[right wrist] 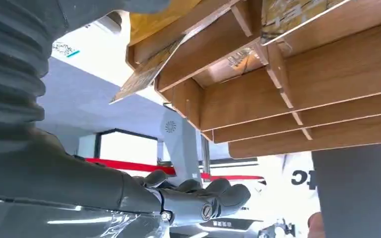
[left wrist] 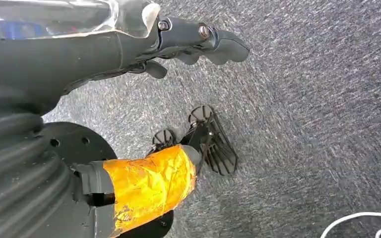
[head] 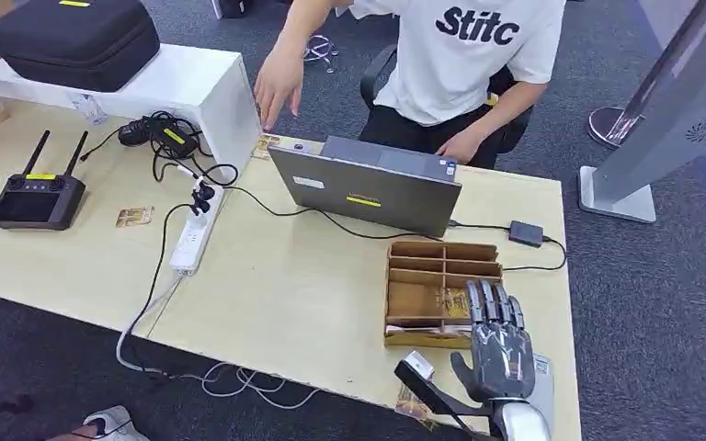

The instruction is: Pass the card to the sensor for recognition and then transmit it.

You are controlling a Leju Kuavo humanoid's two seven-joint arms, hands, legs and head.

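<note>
The card lay in the wooden slotted organizer, in the wider compartment nearest me, just under the fingertips of my right hand. It was tan, with dark printed markings too small to read, and my fingers covered part of it. That hand hovered over the organizer's near right corner with its fingers stretched forward and a little apart, thumb out to the side, gripping nothing; whether the tips actually touched the card I could not tell. In the right wrist view the organizer's dividers ran close past my hand, with a printed card edge showing in one slot.

My left hand hung over grey carpet, fingers stretched out nearly straight and holding nothing.

Just beside my right wrist was its small black camera, fixed to my arm over the pale table. Behind the organizer sat an open grey laptop, and behind that a seated person in a white T-shirt. Further left lay a white power strip and a black antenna controller.
</note>
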